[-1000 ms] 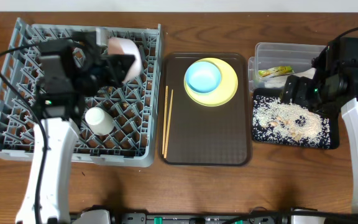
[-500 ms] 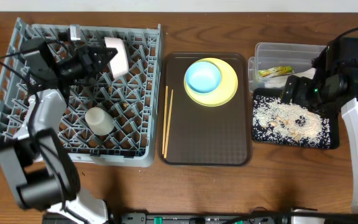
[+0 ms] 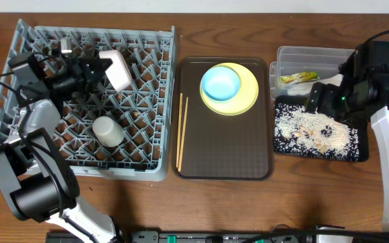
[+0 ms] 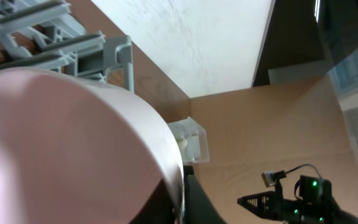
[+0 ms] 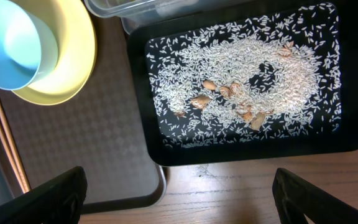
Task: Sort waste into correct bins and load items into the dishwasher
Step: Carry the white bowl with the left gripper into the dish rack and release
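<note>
Leftward goes the pink bowl (image 3: 116,69) since a second ago; it now tilts over the rack's (image 3: 147,162) back pegs, rim pinched in the closed left claw (image 3: 98,69). Best to seat it on edge between pegs before letting go. Far right, the right claw (image 3: 323,98) hangs wide open above the rice (image 3: 316,128) in the black tray (image 3: 356,154).

Two bowls (image 3: 221,82), one plate (image 3: 250,96), one cup (image 3: 107,129) — two chopsticks (image 3: 179,135), one rack (image 3: 147,138).

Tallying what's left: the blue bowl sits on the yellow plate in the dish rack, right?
No. The blue bowl sits on the yellow plate on the brown serving tray, not in the dish rack, as the overhead view shows.
</note>
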Available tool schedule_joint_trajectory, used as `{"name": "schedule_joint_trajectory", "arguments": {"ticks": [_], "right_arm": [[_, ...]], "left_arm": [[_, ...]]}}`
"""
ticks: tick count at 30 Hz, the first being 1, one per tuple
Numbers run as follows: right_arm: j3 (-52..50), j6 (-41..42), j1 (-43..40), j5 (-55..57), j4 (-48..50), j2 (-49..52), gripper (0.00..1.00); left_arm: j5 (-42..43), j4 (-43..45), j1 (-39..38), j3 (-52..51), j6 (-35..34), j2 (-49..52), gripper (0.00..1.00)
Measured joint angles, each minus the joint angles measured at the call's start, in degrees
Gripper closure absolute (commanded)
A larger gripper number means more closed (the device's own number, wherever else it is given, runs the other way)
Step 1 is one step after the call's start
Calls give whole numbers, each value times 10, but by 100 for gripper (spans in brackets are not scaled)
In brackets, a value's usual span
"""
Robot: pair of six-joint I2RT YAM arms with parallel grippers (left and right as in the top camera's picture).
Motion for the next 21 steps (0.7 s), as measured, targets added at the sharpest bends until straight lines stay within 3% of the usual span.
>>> {"name": "schedule_joint_trajectory", "arguments": {"ticks": [6, 10, 16, 21], "right_arm": [[0, 0, 0, 0, 0, 0, 7], [0, 0, 0, 0, 0, 0, 7], [0, 0, 0, 0, 0, 0, 7], [0, 0, 0, 0, 0, 0, 7]], "left_arm": [[2, -4, 26, -7, 0, 0, 53], [1, -24, 48, -12, 11, 0, 43], [-2, -32, 79, -14, 13, 0, 38], [-26, -81, 105, -14, 31, 0, 27]]}}
